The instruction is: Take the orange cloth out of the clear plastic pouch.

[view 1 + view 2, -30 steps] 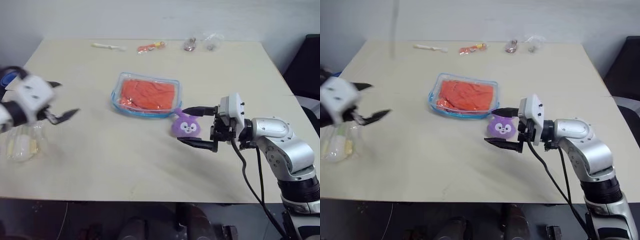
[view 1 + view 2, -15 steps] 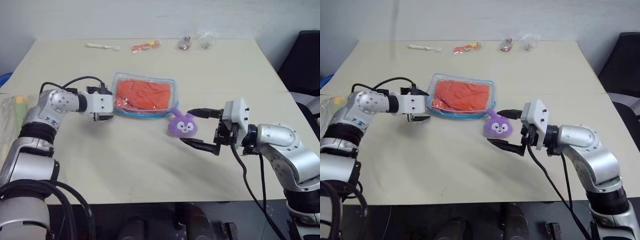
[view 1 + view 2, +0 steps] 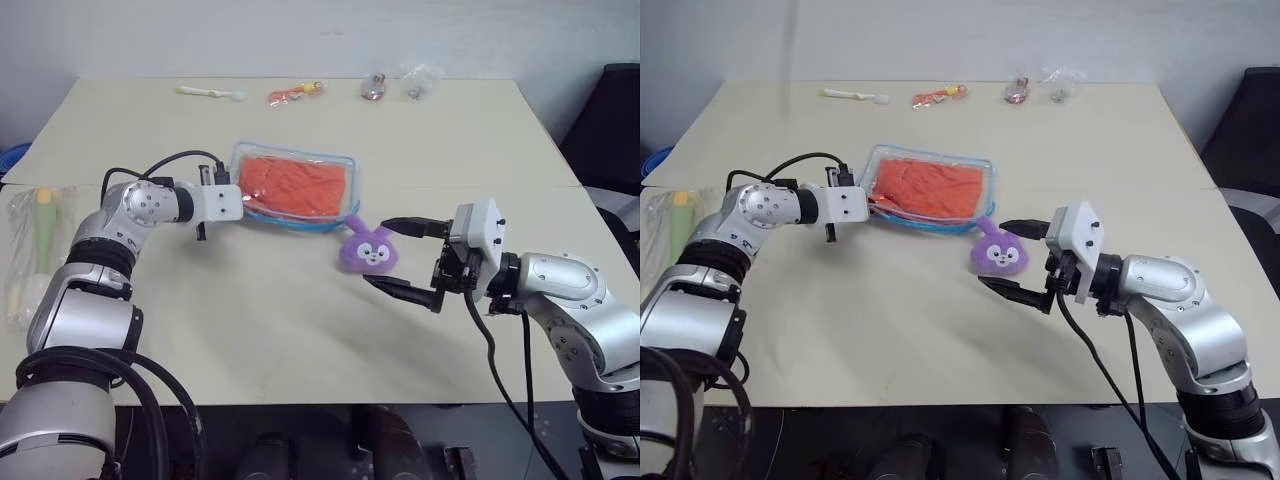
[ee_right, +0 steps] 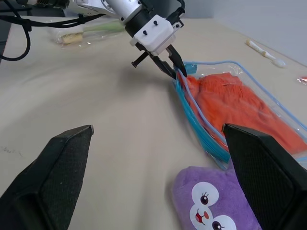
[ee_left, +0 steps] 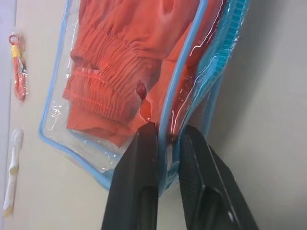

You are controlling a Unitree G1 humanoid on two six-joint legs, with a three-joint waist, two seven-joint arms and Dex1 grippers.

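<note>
Lying inside the clear plastic pouch point(image 3: 296, 188), the orange cloth point(image 3: 298, 184) is folded and wrinkly, and it is not out yet. The pouch rests near the middle of the bench point(image 3: 300, 320), and it has a light blue zipper edge all around. The left tool point(image 5: 165, 139) has pinched its two black fingers onto that blue edge at the pouch's near left end, with the trim squeezed between them, and that end looks lifted a little. So the step in hand seems to be getting a hold on the pouch so it can be opened or held steady. The right tool point(image 3: 405, 257) hangs wide open just beside the purple plush bunny point(image 3: 369, 246) and holds nothing. The bunny sits right next to the pouch's right corner. Next, I think the right tool has to go past the bunny, reach into the mouth of the pouch, grab the soft cloth and pull it out while the left tool keeps the pouch from sliding. Far back on the bench lie a white toothbrush point(image 3: 211, 93), a small orange-red packet point(image 3: 298, 94) and some crumpled clear wrappers point(image 3: 400, 83). I cannot read any words or labels anywhere.
</note>
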